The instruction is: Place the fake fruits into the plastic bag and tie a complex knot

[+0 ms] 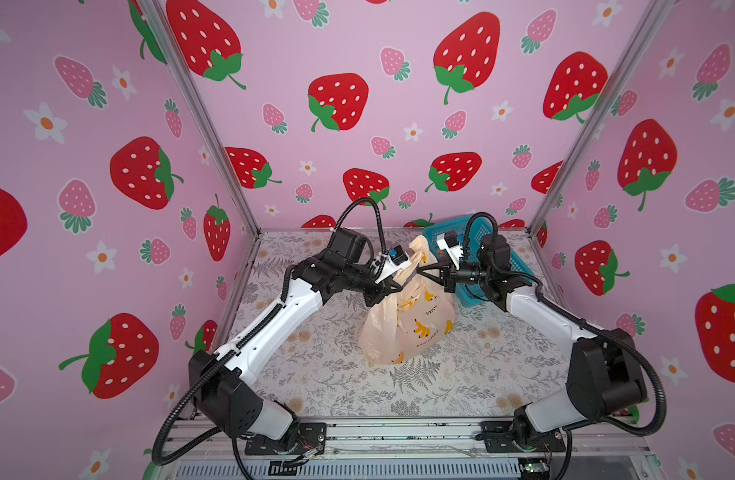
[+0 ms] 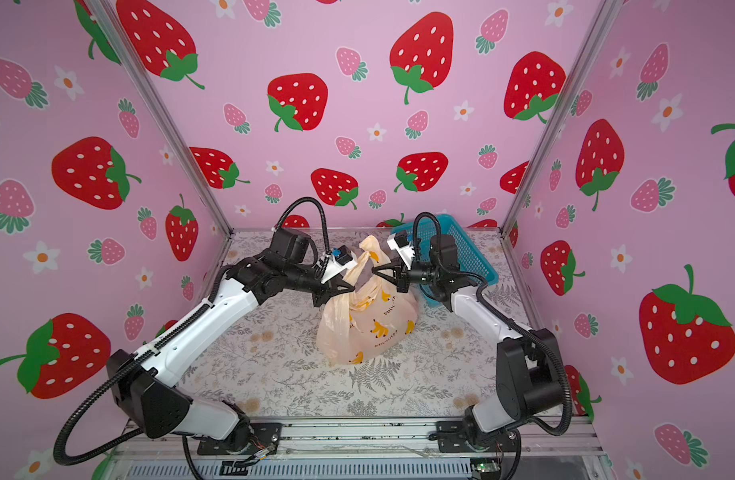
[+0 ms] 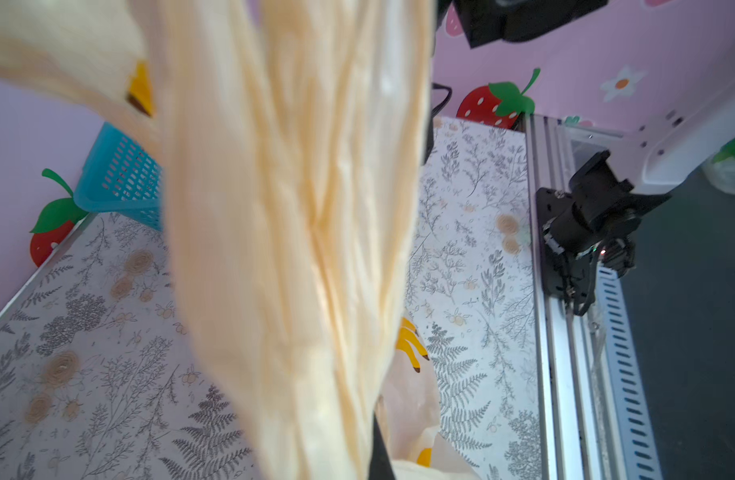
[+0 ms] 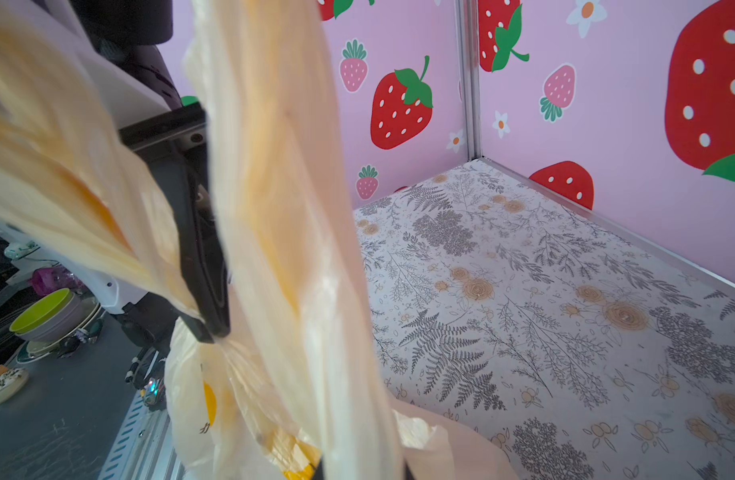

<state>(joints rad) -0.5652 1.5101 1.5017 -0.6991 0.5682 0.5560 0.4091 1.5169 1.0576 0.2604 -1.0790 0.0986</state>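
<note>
Zero fake fruits lie loose, so I judge them bagged. Plastic bag (image 1: pixel 415 328) rests just beside the blue basket (image 1: pixel 517 259); left gripper (image 1: pixel 400 286) and right gripper (image 1: pixel 419 272) each clench a handle. Knot not yet finished, by my reading.

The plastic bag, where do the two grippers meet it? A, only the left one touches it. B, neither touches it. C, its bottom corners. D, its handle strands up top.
D: in both top views the left gripper and right gripper are shut on raised handle strands of the plastic bag.
</note>
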